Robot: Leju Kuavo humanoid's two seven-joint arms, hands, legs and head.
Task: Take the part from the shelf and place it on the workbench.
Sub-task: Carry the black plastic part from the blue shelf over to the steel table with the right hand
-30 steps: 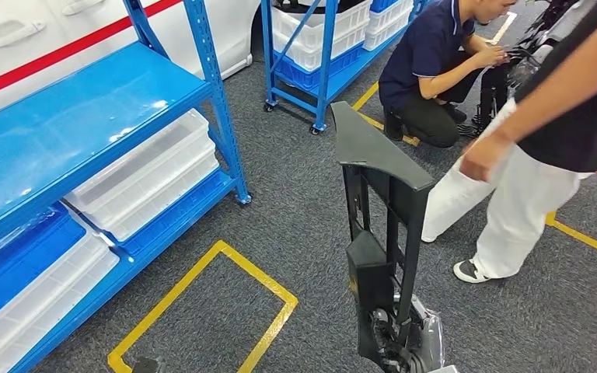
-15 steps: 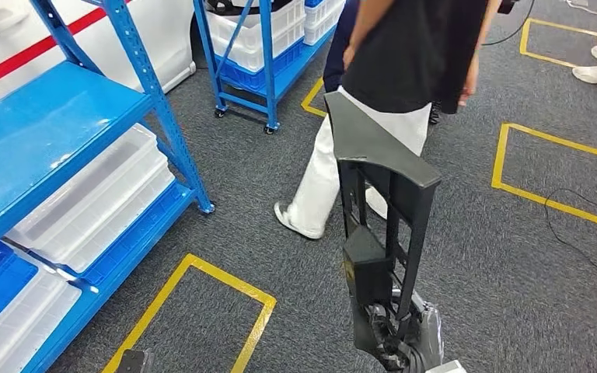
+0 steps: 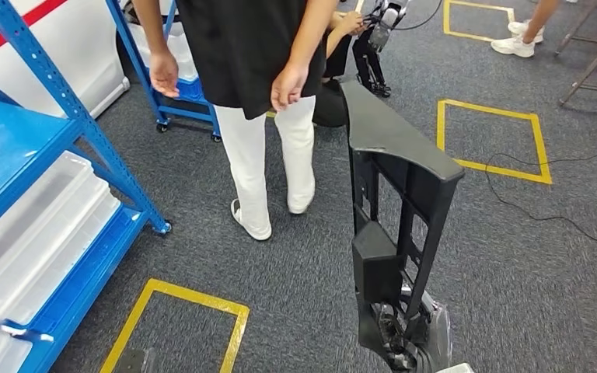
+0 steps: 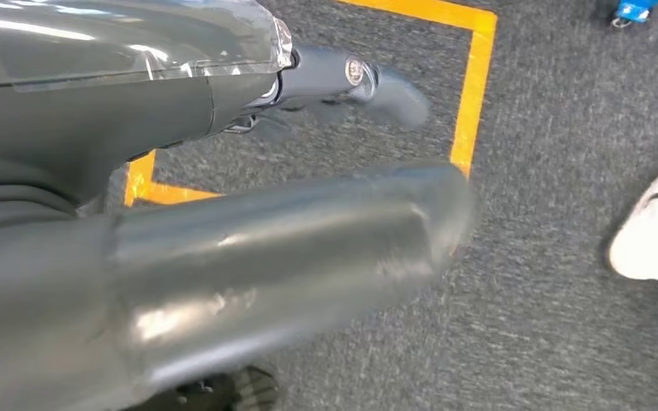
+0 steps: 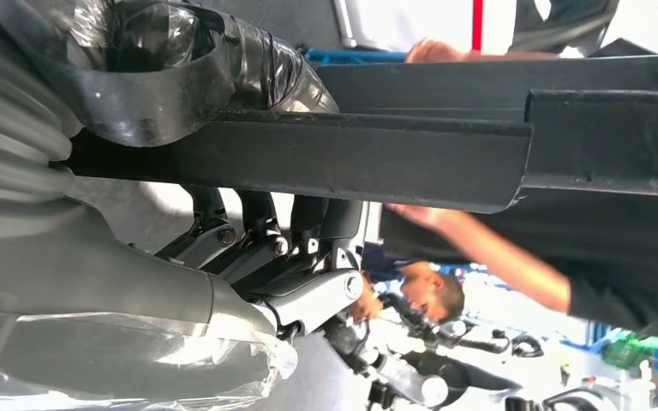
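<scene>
The part [image 3: 398, 159] is a long black plastic frame with a flat wedge-shaped top, standing upright in the head view, right of centre. My right hand [image 3: 413, 343] grips its lower end at the bottom edge of that view. In the right wrist view the part [image 5: 394, 158] runs across the picture, with my thumb [image 5: 167, 73] over it and my dark fingers [image 5: 261, 235] curled under it. My left hand [image 4: 223, 257] hangs over the grey carpet with one finger [image 4: 368, 81] stretched out and nothing in it.
A person [image 3: 256, 85] in a black top and white trousers stands close ahead, back turned. The blue shelf rack [image 3: 54, 101] with white bins [image 3: 39, 241] is at the left. Yellow tape squares [image 3: 183, 299] [image 3: 540, 148] mark the carpet, and a black cable [image 3: 544, 214] lies at the right.
The whole view has swung to the right, so the shelf has slid off to the left. The person has walked across in front of me. The part stays in my right hand.
</scene>
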